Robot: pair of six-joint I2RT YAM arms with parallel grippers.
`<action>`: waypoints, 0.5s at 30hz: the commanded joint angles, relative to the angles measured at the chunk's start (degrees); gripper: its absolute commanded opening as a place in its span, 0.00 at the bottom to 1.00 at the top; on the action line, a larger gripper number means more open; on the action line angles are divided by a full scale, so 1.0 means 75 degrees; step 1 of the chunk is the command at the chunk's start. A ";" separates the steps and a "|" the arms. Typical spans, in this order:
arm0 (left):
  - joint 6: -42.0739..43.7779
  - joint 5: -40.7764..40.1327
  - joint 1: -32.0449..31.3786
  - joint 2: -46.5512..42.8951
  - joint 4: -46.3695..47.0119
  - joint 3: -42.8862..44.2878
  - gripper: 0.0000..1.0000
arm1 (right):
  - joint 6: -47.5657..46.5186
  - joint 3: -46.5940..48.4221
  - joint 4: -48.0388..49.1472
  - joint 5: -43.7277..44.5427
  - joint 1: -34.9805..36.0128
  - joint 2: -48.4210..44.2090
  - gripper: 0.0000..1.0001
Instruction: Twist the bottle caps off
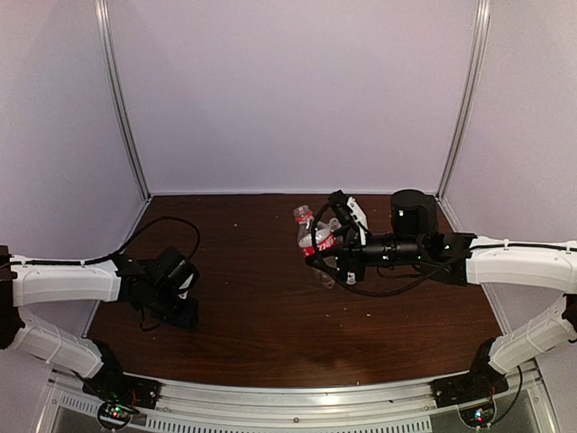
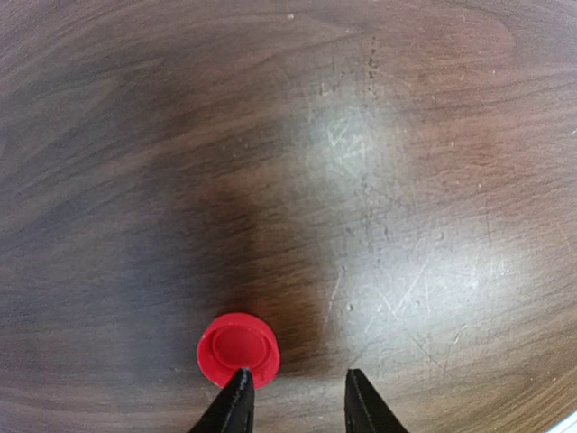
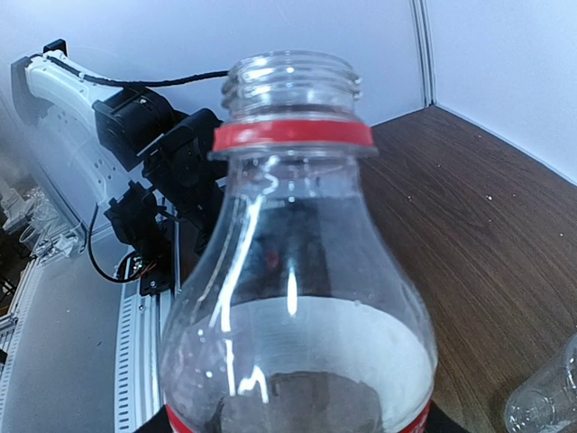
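I had the right gripper (image 1: 326,248) clamped on the labelled bottle (image 3: 297,298) to steady its bare neck, while the left gripper (image 2: 297,381) was partly open and empty, the red cap (image 2: 238,348) on the table (image 2: 406,180) beside one fingertip.

Dark wooden table (image 1: 270,316) (scuffed, glary) inside 3 pale walls (image 1: 288,90); 2 metal posts (image 1: 123,99), perhaps aluminium, at the back corners.
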 commanded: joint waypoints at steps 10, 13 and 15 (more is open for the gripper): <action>0.0339 0.0258 0.0217 0.0303 0.0426 0.0030 0.30 | -0.0032 -0.0016 0.0137 -0.0163 -0.0058 -0.0016 0.36; 0.0370 0.0255 0.0249 0.0334 0.0459 0.0012 0.28 | -0.0001 -0.0009 0.0163 -0.0188 -0.0067 -0.0001 0.36; 0.0405 0.0271 0.0253 0.0389 0.0494 0.0001 0.28 | 0.0017 -0.0019 0.0178 -0.0202 -0.0058 -0.0009 0.36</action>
